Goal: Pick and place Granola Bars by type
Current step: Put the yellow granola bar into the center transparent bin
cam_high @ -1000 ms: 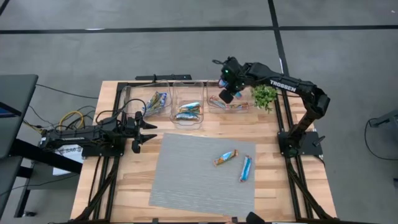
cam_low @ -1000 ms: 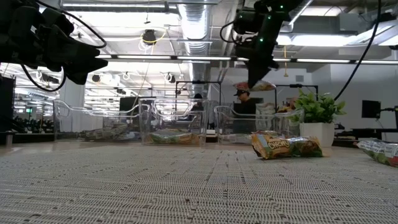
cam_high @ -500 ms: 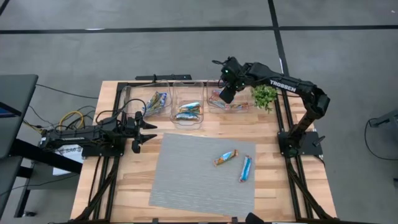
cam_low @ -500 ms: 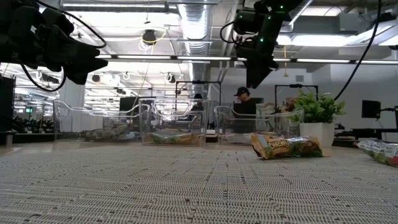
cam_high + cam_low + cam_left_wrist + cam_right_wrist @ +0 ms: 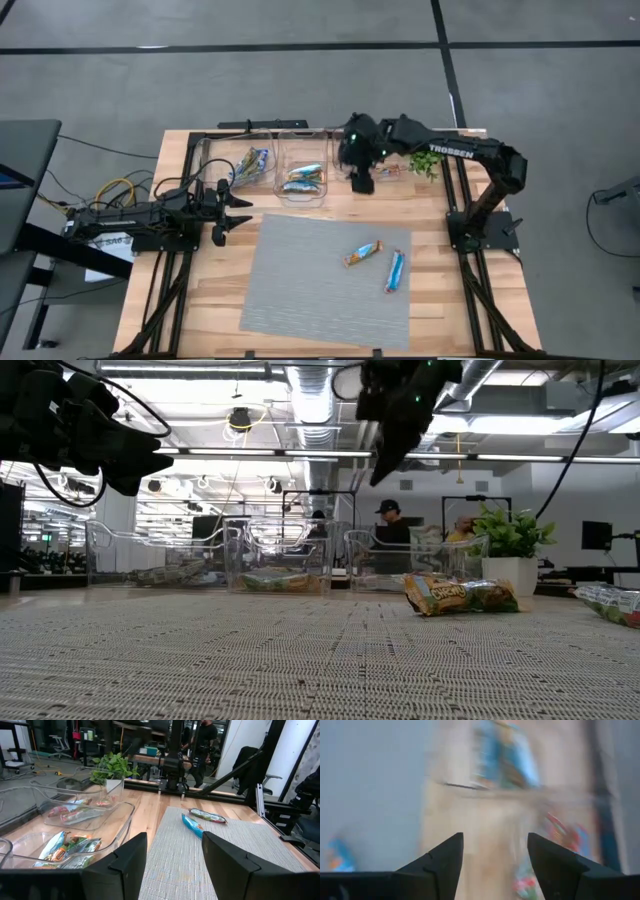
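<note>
**Inventory: bars, bins, both arms**

You have two granola bars loose on the grey mat [image 5: 330, 280]: an orange-red one [image 5: 364, 253] and, just beside it toward the right arm's base, a blue one [image 5: 395, 270]. They lie near each other but apart.

Three clear bins stand in a row along the far edge of the wooden table [image 5: 205, 300]. The left bin [image 5: 248, 166] holds blue-wrapped bars; the middle bin [image 5: 302, 178] holds silver-blue ones; the right bin [image 5: 385, 170] holds orange-red ones. You cannot count the bars inside any bin reliably.

One small potted plant [image 5: 425, 155] sits just beside the right bin. Black frame rails border the table. In the low view the room behind shows ceiling ducts, strip lights, and two people standing beyond the bins.

Your right gripper [image 5: 360, 172] hangs above the near edge of the right bin, at the side toward the middle bin, fingers spread apart and holding nothing. Both loose bars lie well apart from it, nearer you on the mat.

Your left gripper [image 5: 226, 210] waits off the mat's left edge, fingers parted and empty, well apart from both loose bars.
</note>
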